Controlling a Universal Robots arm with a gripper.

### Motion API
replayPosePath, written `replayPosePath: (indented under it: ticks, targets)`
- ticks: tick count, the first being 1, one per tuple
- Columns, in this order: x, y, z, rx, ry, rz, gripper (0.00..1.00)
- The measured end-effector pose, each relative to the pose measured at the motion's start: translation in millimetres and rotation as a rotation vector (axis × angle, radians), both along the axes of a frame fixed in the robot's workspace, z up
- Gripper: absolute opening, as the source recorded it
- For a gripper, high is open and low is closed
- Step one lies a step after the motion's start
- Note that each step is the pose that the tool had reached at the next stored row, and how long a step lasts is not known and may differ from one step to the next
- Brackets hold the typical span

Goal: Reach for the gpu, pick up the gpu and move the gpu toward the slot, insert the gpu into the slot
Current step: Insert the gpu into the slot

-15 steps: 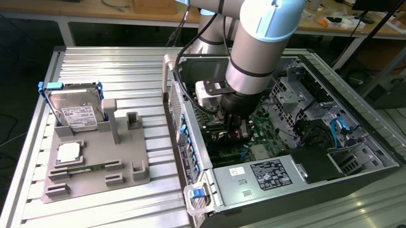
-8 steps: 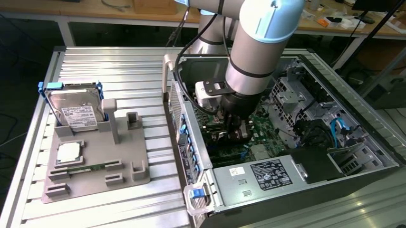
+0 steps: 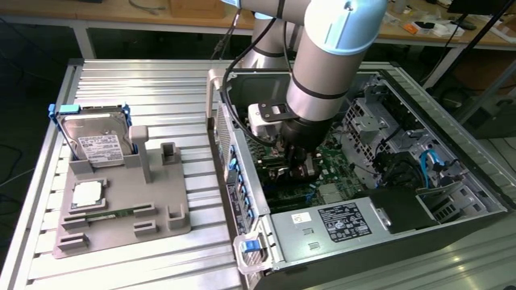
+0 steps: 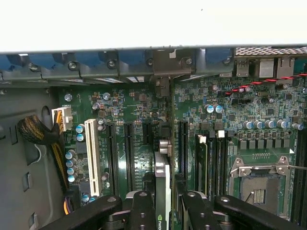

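Note:
My gripper (image 4: 163, 205) is inside the open computer case, just above the green motherboard (image 4: 139, 110). It is shut on the gpu (image 4: 162, 179), which I see edge-on between the two black fingers (image 4: 141, 211). The card stands upright, and its silver end bracket (image 4: 165, 146) points toward the case's rear wall. It sits between two long black connectors (image 4: 128, 158). The slot is hidden beneath the card. In the exterior view the arm reaches down into the case, with the gripper (image 3: 298, 162) low over the board.
A white connector (image 4: 91, 158), memory slots (image 4: 211, 163) and the metal-framed CPU socket (image 4: 261, 184) flank the card. A yellow-black cable bundle (image 4: 36, 132) lies at one side. Outside the case (image 3: 387, 217), a grey fixture (image 3: 121, 211) holds a hard drive (image 3: 96, 142) and a CPU chip (image 3: 87, 194).

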State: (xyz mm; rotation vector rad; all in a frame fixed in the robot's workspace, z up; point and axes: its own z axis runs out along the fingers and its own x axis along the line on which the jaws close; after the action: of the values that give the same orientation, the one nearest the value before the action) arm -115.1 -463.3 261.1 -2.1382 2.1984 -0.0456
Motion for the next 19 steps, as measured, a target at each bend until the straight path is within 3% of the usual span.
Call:
replayPosePath:
  ticks: [19]
  targets:
    - [-2.2,-0.1,2.2,-0.0007,0.0000,0.000,0.27]
